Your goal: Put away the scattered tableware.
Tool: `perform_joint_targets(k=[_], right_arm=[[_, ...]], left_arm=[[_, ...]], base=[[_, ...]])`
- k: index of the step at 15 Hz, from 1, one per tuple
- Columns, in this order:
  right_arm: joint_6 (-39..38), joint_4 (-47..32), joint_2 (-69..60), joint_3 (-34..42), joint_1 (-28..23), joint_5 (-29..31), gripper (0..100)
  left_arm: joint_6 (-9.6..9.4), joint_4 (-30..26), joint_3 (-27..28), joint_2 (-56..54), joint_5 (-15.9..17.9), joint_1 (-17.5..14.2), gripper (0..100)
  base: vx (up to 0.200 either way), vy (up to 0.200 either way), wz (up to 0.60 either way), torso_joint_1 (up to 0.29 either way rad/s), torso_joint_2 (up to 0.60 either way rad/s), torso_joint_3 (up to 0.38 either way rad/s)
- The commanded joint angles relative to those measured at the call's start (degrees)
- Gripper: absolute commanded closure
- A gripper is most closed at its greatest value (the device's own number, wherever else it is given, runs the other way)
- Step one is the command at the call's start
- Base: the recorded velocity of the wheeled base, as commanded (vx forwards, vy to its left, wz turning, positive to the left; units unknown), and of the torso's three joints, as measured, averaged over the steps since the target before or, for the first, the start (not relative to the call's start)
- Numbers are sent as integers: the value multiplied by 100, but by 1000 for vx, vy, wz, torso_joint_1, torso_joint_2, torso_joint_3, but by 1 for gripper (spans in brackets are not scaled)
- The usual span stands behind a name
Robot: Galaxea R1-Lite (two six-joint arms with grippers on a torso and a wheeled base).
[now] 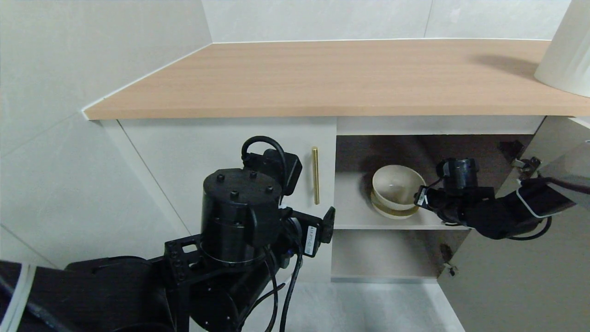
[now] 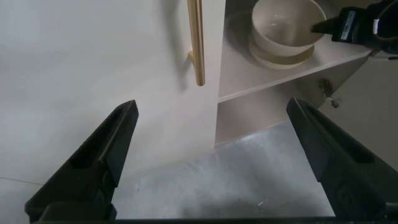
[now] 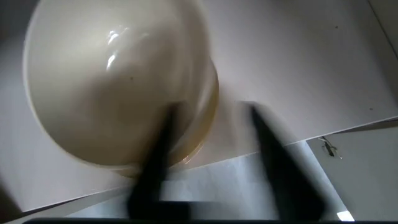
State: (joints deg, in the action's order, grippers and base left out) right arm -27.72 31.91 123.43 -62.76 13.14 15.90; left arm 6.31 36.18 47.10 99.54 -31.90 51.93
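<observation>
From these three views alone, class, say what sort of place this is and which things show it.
Probably a kitchen. A wood-look countertop tops a white cabinet with a brass handle; its right-hand door stands open, and a cream bowl sits stacked on another dish on the shelf inside.

Soft, even indoor light, and the head view is bright. The bench [image 1: 322, 78] top is evenly lit; the white vessel [image 1: 567, 50] at its right end throws a soft shadow to its left. The open cabinet [image 1: 415, 147] interior is dim with a dark back wall. The bowl [image 1: 397, 184] casts a shadow on the wall behind it. In the right wrist view the bowl is close and soft-focused with small glare spots inside, and the right gripper [image 3: 210, 109] jaws are blurred into dark smears. The left wrist view is sharp, and the left gripper [image 2: 211, 104] jaws show as dark silhouettes.
</observation>
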Motion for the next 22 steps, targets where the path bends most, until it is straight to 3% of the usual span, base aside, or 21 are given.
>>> perform_joint_targets(k=[1, 5, 8, 10, 13, 15, 18, 20, 22], right_arm=[[-5, 8, -38, 18, 13, 1, 0], [-23, 8, -240, 202, 127, -43, 0], [-5, -142, -645, 431, 215, -96, 0], [4, -713, -1269, 624, 347, -465, 0], [4, -2532, -2789, 844, 690, -711, 0], [100, -3649, -3905, 950, 1015, -755, 0], [294, -4659, -4951, 1029, 1577, -763, 0], [302, -4967, -5303, 1099, 1586, -755, 0], [390, -4993, -5470, 1363, 1586, -799, 0]], left_arm=[[1, 3, 0, -4, 0, 1, 0], [1, 3, 0, -13, 0, -16, 0], [10, 12, 9, -207, 17, -271, 0], [1, -15, -17, -541, 17, -623, 0], [-34, -199, -386, -1393, 35, -1221, 0], [10, -753, -641, -2079, 571, -1598, 0], [19, -1482, -1221, -2887, 1371, -1897, 0], [54, -1632, -1555, -3248, 1687, -2275, 0], [441, -1641, -1634, -3335, 2267, -2592, 0]], base=[[0, 0, 0, 0, 0, 0], [0, 0, 0, 0, 0, 0], [0, 0, 0, 0, 0, 0], [0, 0, 0, 0, 0, 0], [0, 0, 0, 0, 0, 0], [0, 0, 0, 0, 0, 0], [0, 0, 0, 0, 0, 0], [0, 0, 0, 0, 0, 0], [0, 0, 0, 0, 0, 0]])
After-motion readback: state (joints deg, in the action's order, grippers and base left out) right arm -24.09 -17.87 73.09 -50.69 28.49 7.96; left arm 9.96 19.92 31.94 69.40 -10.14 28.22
